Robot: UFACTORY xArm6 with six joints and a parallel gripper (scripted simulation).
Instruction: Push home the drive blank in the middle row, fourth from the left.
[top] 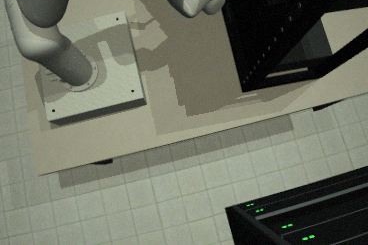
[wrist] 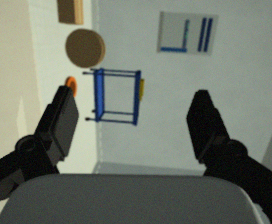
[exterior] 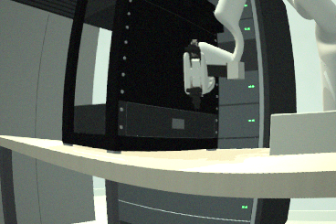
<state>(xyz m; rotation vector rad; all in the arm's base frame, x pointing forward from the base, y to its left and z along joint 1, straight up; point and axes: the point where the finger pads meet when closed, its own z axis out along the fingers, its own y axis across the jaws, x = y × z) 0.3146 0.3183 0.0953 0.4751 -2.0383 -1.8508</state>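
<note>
The black rack (top: 265, 44) (exterior: 91, 63) stands on the table (top: 200, 94) (exterior: 183, 164). Its front is very dark in the top and exterior views, and I cannot make out the drive blanks or which ones stand out. A grey panel (exterior: 164, 120) shows low on the rack. My gripper (exterior: 195, 101) (wrist: 133, 102) is open and empty. It hangs beside the rack's right front edge at mid height, fingers pointing level, out towards the room. The wrist view shows only the far room between the fingers, not the rack.
The arm's white base plate (top: 115, 69) (exterior: 301, 132) sits on the table to the rack's side. A tall server cabinet (exterior: 269, 86) stands behind, and another with green lights (top: 310, 214) stands on the floor. A blue cart (wrist: 116, 97) shows far off.
</note>
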